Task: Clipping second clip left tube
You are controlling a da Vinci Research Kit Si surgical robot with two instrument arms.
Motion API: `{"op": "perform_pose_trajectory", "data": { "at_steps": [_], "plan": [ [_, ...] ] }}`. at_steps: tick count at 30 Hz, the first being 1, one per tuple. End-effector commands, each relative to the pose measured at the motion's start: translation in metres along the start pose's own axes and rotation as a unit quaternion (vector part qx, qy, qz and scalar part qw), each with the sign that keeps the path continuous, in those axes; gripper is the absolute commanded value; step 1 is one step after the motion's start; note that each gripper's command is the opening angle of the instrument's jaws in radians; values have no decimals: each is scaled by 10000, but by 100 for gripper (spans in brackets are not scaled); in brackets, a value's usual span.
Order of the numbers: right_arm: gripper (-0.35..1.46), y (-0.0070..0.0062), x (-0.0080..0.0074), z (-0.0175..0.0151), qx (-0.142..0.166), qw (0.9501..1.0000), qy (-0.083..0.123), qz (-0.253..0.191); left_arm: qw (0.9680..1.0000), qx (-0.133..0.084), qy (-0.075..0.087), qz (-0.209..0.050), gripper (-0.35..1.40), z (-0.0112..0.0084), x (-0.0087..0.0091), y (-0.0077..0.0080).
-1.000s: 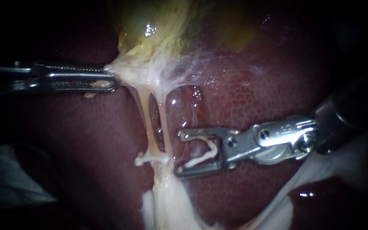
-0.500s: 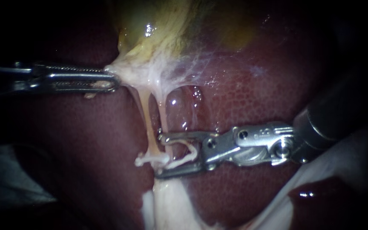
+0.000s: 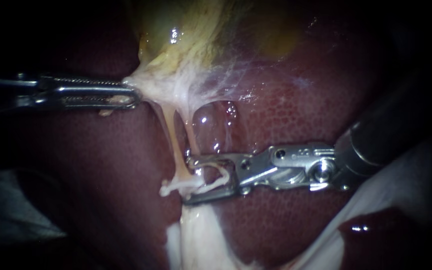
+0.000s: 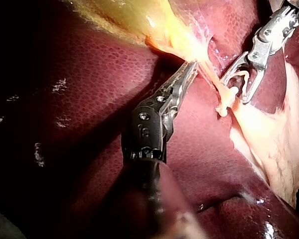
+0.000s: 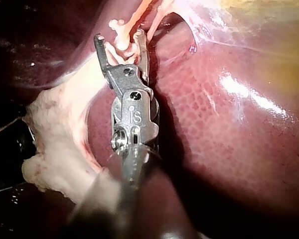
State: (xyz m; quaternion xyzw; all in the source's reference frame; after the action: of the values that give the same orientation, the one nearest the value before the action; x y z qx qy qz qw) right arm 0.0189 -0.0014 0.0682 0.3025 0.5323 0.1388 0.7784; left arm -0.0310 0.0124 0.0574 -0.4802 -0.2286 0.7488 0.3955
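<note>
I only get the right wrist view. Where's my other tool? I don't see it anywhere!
Observer: The endoscope view shows your left tool coming in from the left, above your right tool, its tip just below the gallbladder.
Operator: Is it holding something?
Observer: Yes. In the left wrist view its jaws are shut on the tissue under the gallbladder.
Operator: And which tube got clipped?
Observer: The endoscope view shows the white clip on the left tube, not the right tube, close to the loaded clip held in your right tool's jaws.
</note>
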Motion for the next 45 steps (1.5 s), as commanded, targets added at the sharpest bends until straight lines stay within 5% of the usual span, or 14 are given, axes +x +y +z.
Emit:
{"op": "perform_pose_trajectory", "data": {
  "at_steps": [1,20,35,45],
  "plan": [
    [49,1,1,2,26,10000,27,38,10000,2,4,-4,-35,0,0,0],
    [49,8,16,43,429,9972,428,431,10000,28,-18,2,-35,5,-2,1],
    [47,-26,36,47,705,9947,508,555,10000,35,-46,8,-35,5,-3,0],
    [23,-33,48,41,1105,9895,426,829,10000,35,-46,8,-35,5,-3,0]
  ]
}}
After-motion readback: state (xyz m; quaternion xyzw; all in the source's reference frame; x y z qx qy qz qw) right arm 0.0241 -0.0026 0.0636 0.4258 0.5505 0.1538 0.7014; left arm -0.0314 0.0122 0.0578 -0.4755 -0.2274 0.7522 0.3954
